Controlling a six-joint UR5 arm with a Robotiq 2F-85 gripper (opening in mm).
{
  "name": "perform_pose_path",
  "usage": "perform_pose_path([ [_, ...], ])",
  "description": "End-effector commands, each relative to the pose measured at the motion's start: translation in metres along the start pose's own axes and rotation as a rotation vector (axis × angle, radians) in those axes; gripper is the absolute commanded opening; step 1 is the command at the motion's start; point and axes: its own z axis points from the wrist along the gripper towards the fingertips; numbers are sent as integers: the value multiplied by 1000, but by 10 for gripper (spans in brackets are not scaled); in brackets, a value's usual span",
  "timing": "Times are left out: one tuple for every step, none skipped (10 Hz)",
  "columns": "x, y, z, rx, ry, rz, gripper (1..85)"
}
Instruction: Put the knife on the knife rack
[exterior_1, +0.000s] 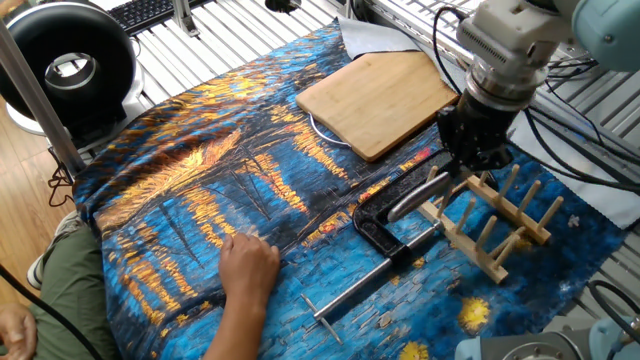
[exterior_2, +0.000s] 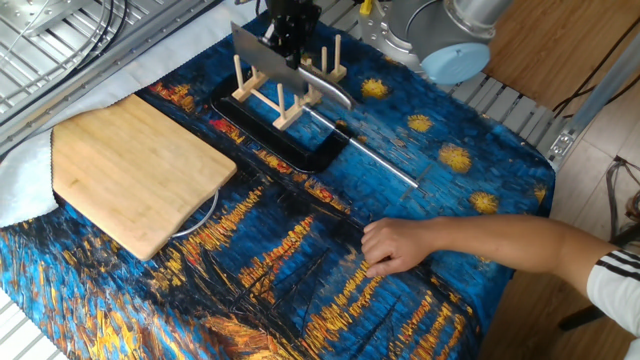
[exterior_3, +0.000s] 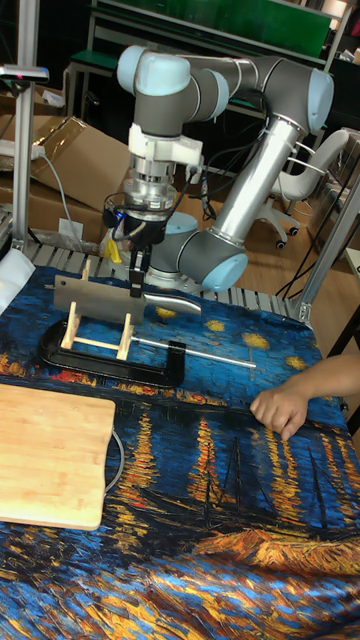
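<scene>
The knife (exterior_3: 90, 297) stands on edge with its broad blade between the pegs of the wooden knife rack (exterior_3: 98, 343). Its shiny curved handle (exterior_1: 418, 197) sticks out past the rack's end. My gripper (exterior_3: 135, 283) comes straight down and is shut on the blade's top edge near the handle. In the other fixed view the blade (exterior_2: 258, 52) rises above the rack (exterior_2: 283, 103) with the gripper (exterior_2: 288, 52) on it. From the first side the gripper (exterior_1: 468, 160) hides the blade, and the rack (exterior_1: 500, 235) shows just right of it.
A black clamp (exterior_1: 380, 232) with a thin steel rod lies against the rack's near side. A wooden cutting board (exterior_2: 130, 180) lies on the patterned blue cloth. A person's hand (exterior_2: 400, 245) rests on the cloth. A black fan (exterior_1: 65, 65) stands at the table's corner.
</scene>
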Motion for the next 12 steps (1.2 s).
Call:
perform_pose_path([
  [-16,-14,26,21,-36,14,10],
  [-15,-16,32,29,-29,17,10],
  [-11,-17,35,37,-11,22,10],
  [-8,-17,39,39,-5,28,10],
  [-4,-18,43,40,7,34,10],
  [0,-19,46,45,21,39,10],
  [2,-20,50,48,22,48,10],
  [2,-20,51,49,22,60,10],
  [12,-23,44,68,64,72,10],
  [21,-26,36,87,111,69,13],
  [24,-28,33,104,132,73,97],
  [20,-27,34,105,129,75,177],
])
